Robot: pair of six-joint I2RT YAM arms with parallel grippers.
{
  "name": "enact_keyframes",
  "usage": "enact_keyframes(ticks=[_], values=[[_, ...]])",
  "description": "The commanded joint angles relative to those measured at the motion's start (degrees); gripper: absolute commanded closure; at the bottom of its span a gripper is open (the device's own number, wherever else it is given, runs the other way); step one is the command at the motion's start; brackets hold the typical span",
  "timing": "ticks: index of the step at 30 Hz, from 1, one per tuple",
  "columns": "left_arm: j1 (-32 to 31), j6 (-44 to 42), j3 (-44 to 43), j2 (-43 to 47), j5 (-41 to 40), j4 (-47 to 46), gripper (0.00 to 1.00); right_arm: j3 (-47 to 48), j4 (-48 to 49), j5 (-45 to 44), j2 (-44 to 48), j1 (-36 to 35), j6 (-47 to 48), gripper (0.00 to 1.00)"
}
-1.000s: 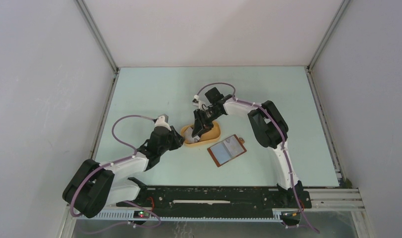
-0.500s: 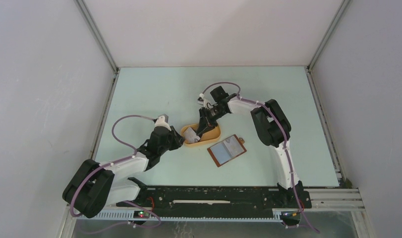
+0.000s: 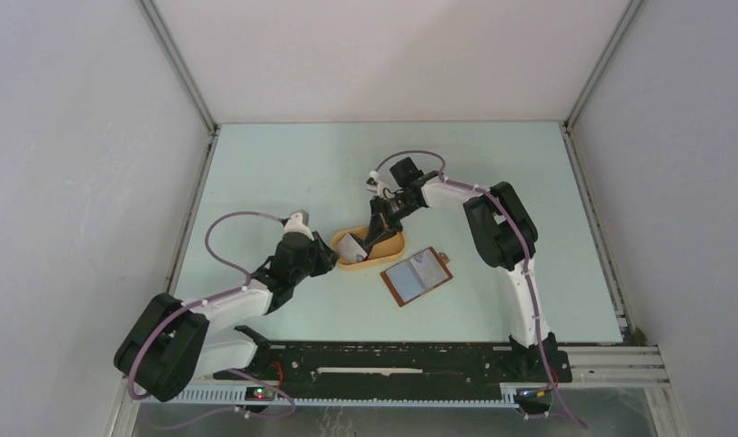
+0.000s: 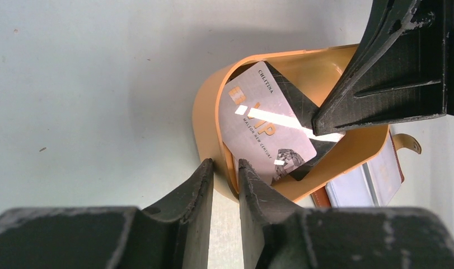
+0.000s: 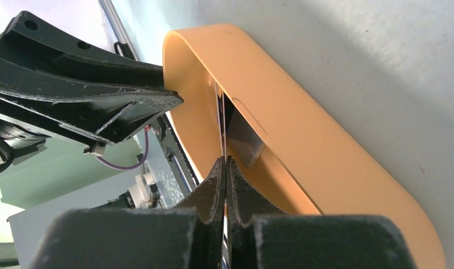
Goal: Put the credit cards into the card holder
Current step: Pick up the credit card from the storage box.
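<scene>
Reaching down into the orange tray (image 3: 399,244) from its far side, the right arm (image 3: 492,228) has its jaws pressed fully together on the edge of a dark card. In the right wrist view this card shows only as a thin line that runs up from between the two fingertips, so it stands on its edge, in line with the jaws. In the left wrist view a silver card leans in the left end of the tray. Its printed face, with a gold chip and the letters VIP, is turned to the camera. The black tip of the right jaws meets the dark card. The dark card (image 4: 291,98) lies behind the silver one, mostly covered by it, and is also inside the tray.

The left arm (image 3: 256,289) comes in from the near left. The left jaws stand astride the left end of the tray: one finger (image 4: 199,190) is outside the wall and the other is inside. The orange wall is caught between them, so they grasp the tray and not a card. Both cards are just beyond these jaws, within the tray.

The card holder (image 3: 417,278) lies open on the bench (image 3: 283,173) with its pale inner face up, just beside the near right end of the tray. It is apart from both pairs of jaws.
</scene>
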State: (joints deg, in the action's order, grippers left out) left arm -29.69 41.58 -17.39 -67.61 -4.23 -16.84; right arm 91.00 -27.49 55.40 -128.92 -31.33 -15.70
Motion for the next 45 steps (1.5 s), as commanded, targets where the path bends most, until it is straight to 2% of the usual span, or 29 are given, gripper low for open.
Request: enact_keyframes(ticks=[1,8,21,25,27,33,38,42,45], values=[[-0.1,-0.5,-2.4,2.0,0.3,1.4,0.72,-0.2,-0.7,-3.4,6.2,0.9,2.8,1.0],[-0.1,-0.7,-2.6,4.5,0.0,2.9,0.68,-0.9,-3.4,-5.7,10.1,2.0,7.7,1.0],[-0.1,-1.5,-2.0,16.9,-0.8,9.3,0.4,-4.0,-10.2,-1.3,19.8,3.4,22.3,1.0],[-0.1,-2.1,-0.1,22.9,3.2,8.8,0.34,-6.2,-13.0,2.5,24.9,3.6,28.1,1.0],[-0.1,-1.9,1.7,25.8,8.2,5.2,0.32,-8.9,-13.3,4.9,29.2,3.9,30.4,1.0],[-1.3,1.0,8.1,30.7,23.2,-14.6,0.28,-16.0,-12.3,10.4,40.4,5.7,34.0,1.0],[-8.2,-1.1,8.6,31.6,21.2,-22.4,0.24,-22.2,-6.3,14.2,47.5,7.5,31.6,1.0],[-14.4,-3.8,7.4,28.4,17.5,-28.4,0.24,-23.9,-4.4,18.8,49.5,8.7,30.0,1.0],[-16.2,-4.2,5.6,24.8,16.4,-31.1,0.25,-24.8,-2.9,20.5,50.1,8.7,28.8,1.0]])
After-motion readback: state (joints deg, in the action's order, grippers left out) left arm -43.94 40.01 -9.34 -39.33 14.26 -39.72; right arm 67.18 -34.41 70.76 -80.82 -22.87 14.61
